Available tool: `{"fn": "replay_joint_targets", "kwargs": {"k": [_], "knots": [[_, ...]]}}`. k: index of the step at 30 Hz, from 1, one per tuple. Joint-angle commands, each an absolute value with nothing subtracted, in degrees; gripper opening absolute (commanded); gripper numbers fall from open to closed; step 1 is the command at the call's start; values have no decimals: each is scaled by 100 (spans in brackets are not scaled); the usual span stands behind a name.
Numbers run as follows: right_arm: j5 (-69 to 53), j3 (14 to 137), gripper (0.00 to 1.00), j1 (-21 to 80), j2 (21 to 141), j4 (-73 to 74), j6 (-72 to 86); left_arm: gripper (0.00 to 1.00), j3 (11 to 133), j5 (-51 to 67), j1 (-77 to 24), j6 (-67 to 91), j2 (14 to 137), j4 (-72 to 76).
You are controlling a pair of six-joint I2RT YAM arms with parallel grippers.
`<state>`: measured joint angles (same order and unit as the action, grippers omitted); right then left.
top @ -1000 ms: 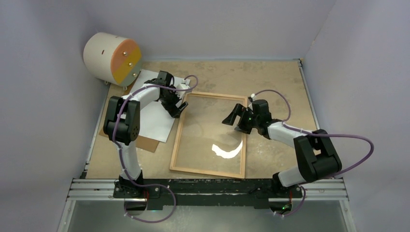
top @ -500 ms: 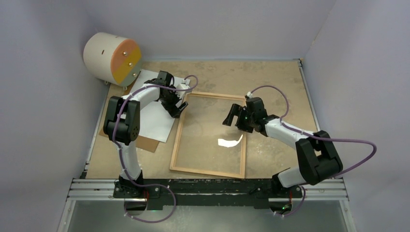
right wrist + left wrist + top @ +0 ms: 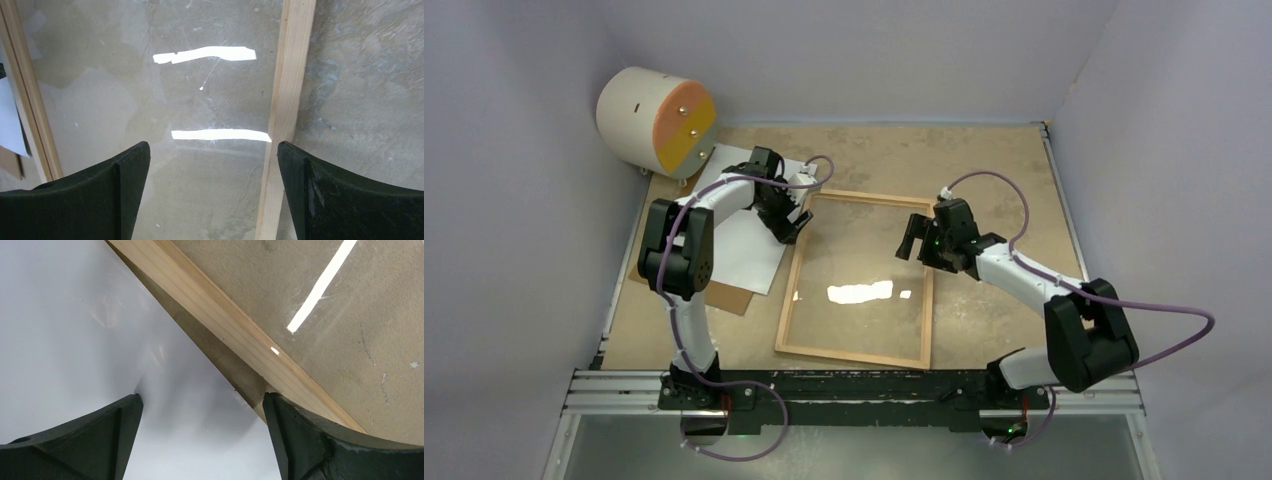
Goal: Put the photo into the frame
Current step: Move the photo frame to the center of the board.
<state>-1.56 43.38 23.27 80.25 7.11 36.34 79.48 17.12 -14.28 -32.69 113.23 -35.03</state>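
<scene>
Top external: photo (image 3: 746, 250) white-back up beside light-wood frame (image 3: 852, 357); left hand (image 3: 792, 228) and right hand (image 3: 910, 240) gape wide.

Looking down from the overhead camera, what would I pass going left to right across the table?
white drum with an orange, yellow and grey-green face → photo, white back up → left gripper → frame → right gripper, above the frame's right bar.

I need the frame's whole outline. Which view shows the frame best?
The top external view: the frame lies there whole, all four rails visible. The left wrist view shows one rail only; the right wrist view, two rails.
</scene>
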Motion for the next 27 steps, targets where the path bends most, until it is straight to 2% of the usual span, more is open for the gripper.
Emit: {"fn": "replay_joint_targets", "kwargs": {"k": [1, 5, 12, 19, 27], "knots": [[232, 4599, 99, 2351, 7825, 1006, 3423, 97, 7848, 1907, -1468, -3344, 11196, -3742], [117, 4570, 97, 2355, 7721, 938, 3389, 97, 7874, 1901, -1468, -3353, 11206, -3762], [-391, 4271, 81, 2465, 7753, 580, 3560, 97, 7919, 1890, -1468, -3314, 11189, -3775], [-563, 3976, 78, 2407, 7918, 515, 3745, 97, 7971, 1962, -1492, -3224, 11165, -3803], [-782, 3708, 76, 1873, 7752, 447, 3689, 97, 8015, 1957, -1718, -3161, 11170, -3770]]}}
